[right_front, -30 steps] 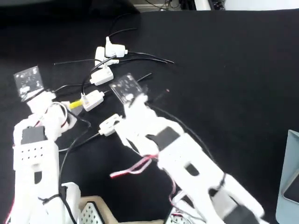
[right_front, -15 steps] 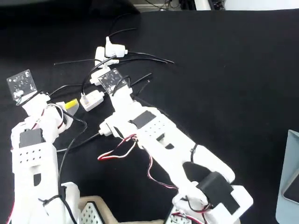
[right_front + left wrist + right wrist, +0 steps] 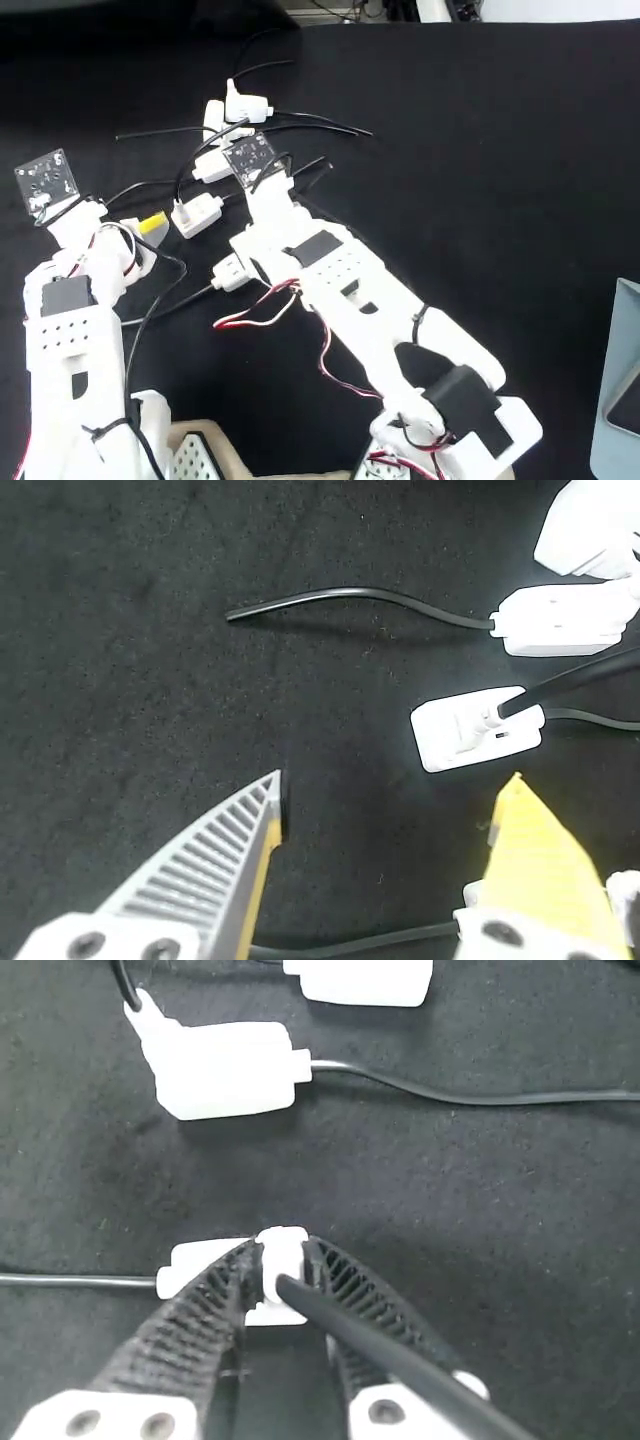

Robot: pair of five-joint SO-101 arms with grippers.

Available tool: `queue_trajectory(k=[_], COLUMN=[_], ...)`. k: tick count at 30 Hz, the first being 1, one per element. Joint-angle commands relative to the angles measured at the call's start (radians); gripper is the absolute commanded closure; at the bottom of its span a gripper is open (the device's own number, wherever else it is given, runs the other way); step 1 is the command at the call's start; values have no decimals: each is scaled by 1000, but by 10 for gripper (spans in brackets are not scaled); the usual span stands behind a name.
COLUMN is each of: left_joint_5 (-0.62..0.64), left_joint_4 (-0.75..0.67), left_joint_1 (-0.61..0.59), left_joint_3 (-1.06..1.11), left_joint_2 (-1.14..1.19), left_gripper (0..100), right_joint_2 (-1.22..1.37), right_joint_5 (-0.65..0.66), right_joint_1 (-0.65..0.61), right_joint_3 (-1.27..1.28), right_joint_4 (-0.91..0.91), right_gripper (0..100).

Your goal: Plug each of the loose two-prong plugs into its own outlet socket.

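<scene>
Plug (image 3: 282, 1250) is pinched in the right gripper (image 3: 280, 1272), touching a white socket piece (image 3: 200, 1268); mating seems in hand, needing a straight push. Left gripper (image 3: 393, 785) stands wide open.

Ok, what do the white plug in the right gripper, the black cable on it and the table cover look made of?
Plug: smooth matte white moulded plastic, by its even surface and rounded edges. Cable: black rubbery or vinyl sheath with a faint sheen; cannot tell which. Table cover: black cloth, probably felt, by its speckled fuzzy texture.
</scene>
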Motion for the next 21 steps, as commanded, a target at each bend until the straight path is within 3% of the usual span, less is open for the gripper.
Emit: queue_trajectory(k=[1, 21], left_joint_5=[3, 3], left_joint_4=[-14, -12], left_joint_1=[-4, -7], left_joint_3=[-7, -5], left_joint_2=[-23, -23], left_gripper=[675, 675], right_joint_2=[1, 64], right_joint_5=[-2, 2], right_joint_1=[-8, -18], right_joint_3=[-4, 35], right_joint_4=[-21, -84], right_gripper=[986, 986])
